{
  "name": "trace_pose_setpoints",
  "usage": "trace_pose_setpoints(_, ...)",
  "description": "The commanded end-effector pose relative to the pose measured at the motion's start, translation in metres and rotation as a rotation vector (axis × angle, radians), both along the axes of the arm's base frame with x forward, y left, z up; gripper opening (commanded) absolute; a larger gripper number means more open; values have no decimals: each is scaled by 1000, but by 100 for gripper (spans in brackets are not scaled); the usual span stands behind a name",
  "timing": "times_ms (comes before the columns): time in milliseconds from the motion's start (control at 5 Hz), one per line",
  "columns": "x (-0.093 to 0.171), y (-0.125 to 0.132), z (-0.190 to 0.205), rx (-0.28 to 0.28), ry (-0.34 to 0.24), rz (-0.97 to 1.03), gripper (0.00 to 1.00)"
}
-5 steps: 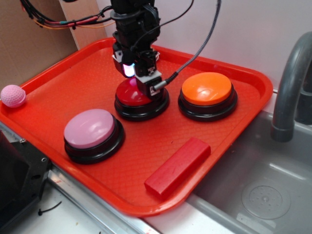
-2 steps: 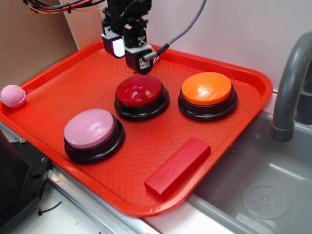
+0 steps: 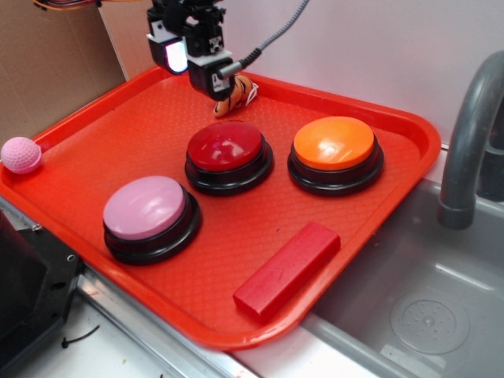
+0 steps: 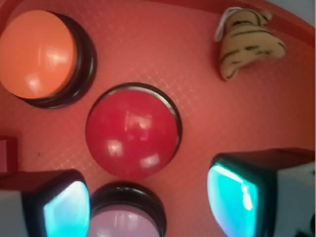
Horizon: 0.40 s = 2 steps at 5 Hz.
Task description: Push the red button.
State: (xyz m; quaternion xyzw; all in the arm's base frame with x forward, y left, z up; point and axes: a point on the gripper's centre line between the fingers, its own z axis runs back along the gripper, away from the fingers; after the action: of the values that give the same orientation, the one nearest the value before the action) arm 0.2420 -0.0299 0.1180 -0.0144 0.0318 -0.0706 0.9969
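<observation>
Tool above — behind red button

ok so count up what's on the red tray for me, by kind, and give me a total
Dome buttons: 3 – red, orange, pink
Red block: 1
Striped soft toy: 1
Pink ball on the tray rim: 1
Total: 6
</observation>
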Motion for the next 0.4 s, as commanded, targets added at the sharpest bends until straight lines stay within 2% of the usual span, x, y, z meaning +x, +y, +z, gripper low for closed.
trace_pose_setpoints(0,7,-6,36,13,-122,-4,100)
trace_pose_setpoints(200,4,-6,40,10,-105,4,100)
